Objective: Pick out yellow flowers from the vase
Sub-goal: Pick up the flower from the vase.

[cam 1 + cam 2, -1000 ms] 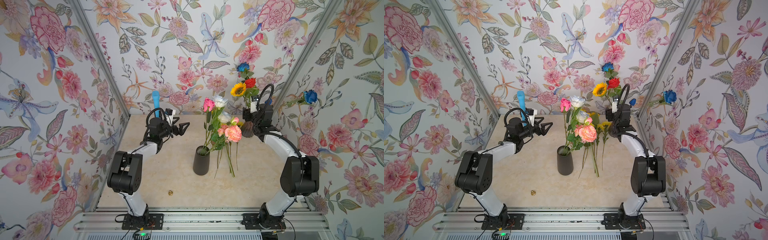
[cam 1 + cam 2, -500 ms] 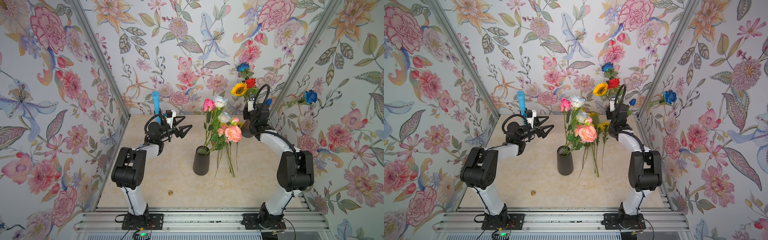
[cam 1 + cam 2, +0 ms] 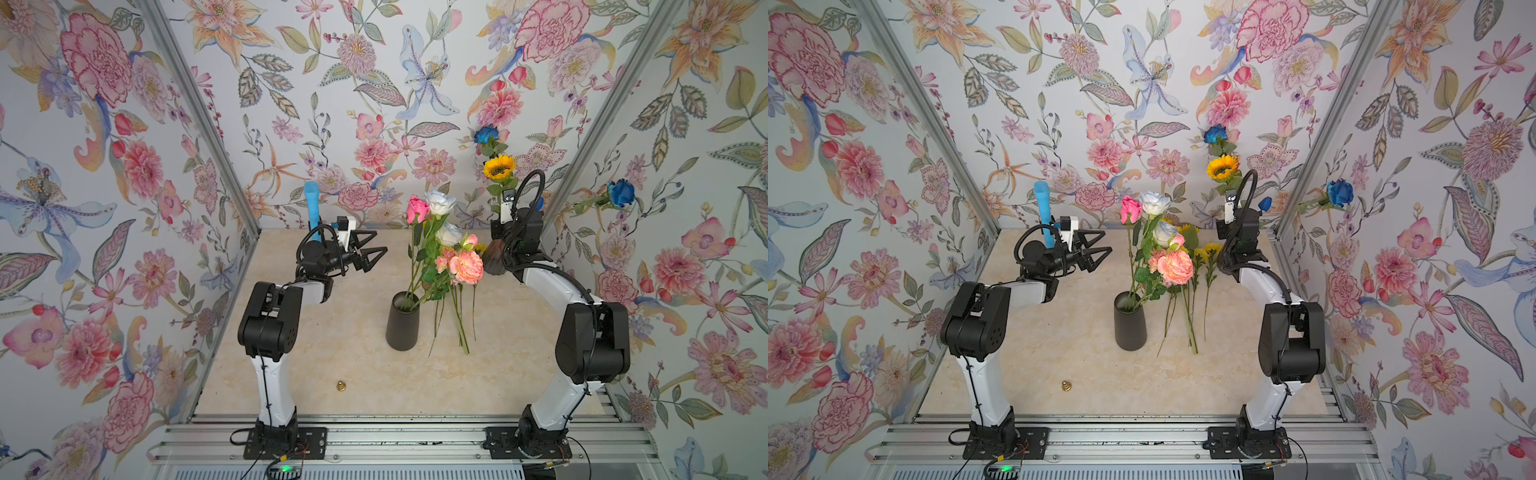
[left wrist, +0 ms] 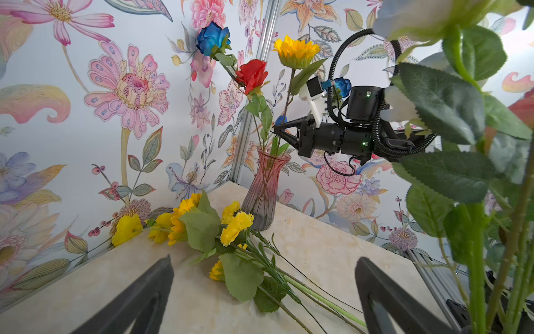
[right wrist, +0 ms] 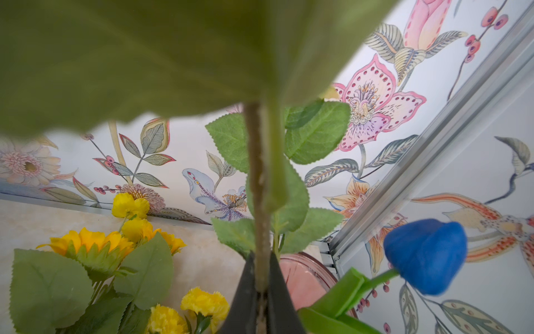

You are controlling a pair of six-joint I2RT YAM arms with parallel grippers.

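Observation:
In the back right corner a pink glass vase [image 4: 264,185] holds a sunflower [image 3: 498,167] [image 4: 296,52], a red rose [image 4: 251,75] and a blue rose [image 4: 213,37]. My right gripper [image 4: 276,132] [image 5: 261,277] is shut on the sunflower's stem just above the vase's rim. Several yellow flowers [image 4: 231,225] [image 3: 1204,251] [image 5: 95,245] lie on the table beside the vase. My left gripper [image 3: 380,242] [image 4: 264,260] hangs open and empty in the air, left of the black vase [image 3: 401,324].
The black vase stands mid-table and holds pink, peach and white roses [image 3: 465,266]. A blue rose [image 3: 621,192] sticks to the right wall. A blue tube [image 3: 311,203] stands at the back left. A small brass piece [image 3: 340,385] lies near the front.
My right gripper has shut on the sunflower stem, and the sunflower head has shifted up and to the right, covering the red rose in the top views. The left gripper has moved slightly toward the black vase.

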